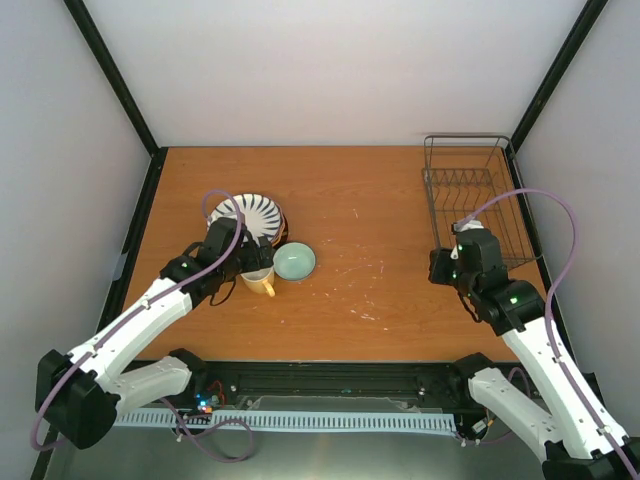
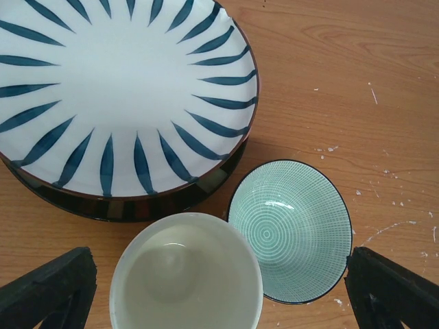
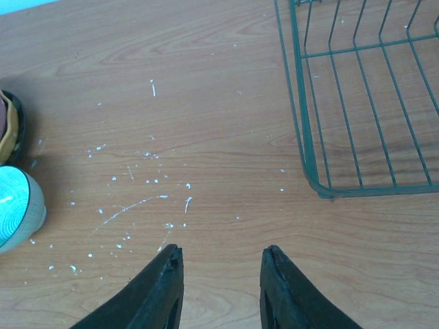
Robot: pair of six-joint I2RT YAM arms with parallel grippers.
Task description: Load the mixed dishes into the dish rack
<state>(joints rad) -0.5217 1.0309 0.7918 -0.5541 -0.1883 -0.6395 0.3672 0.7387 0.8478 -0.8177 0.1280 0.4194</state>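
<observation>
A white plate with dark radial stripes (image 1: 250, 213) tops a stack at the table's left; a dark brown-black plate (image 2: 144, 204) shows under it, and a tan plate shows between them. The yellow mug (image 1: 259, 283) stands upright just in front of the stack, cream inside (image 2: 186, 274). The small mint-green bowl (image 1: 294, 261) sits beside the mug, touching it (image 2: 291, 229). My left gripper (image 1: 255, 262) hovers wide open above the mug and bowl, holding nothing (image 2: 219, 295). My right gripper (image 1: 443, 268) is open and empty over bare table (image 3: 223, 257), left of the dish rack's (image 1: 470, 190) near corner (image 3: 363, 103).
The dark wire rack stands empty at the table's far right by the frame post. White scratches and flecks mark the wood (image 3: 137, 199) between bowl and rack. The bowl's edge (image 3: 17, 205) and the plate stack's edge (image 3: 8, 130) show at the left of the right wrist view.
</observation>
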